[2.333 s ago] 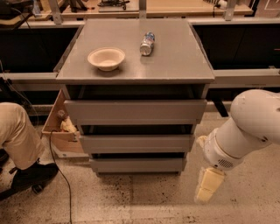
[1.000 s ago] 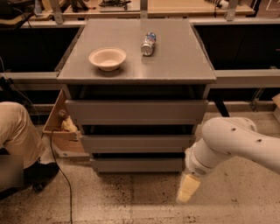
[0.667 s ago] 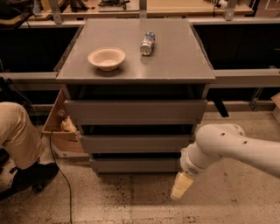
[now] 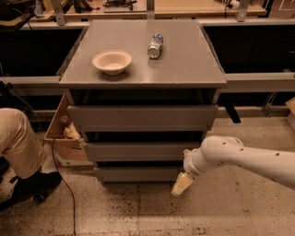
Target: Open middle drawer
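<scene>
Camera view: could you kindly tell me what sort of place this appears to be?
Probably a robotics lab or workshop: workbenches stand behind the grey drawer cabinet, a cardboard box sits on the speckled floor, and the gripper hangs low below the right end of the middle drawer.

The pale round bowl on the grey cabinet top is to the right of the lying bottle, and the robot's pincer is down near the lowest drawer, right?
No. The camera view shows the pale round bowl to the left of the lying silver bottle on the grey cabinet top. The robot's cream pincer is indeed down near the lowest grey drawer.
</scene>
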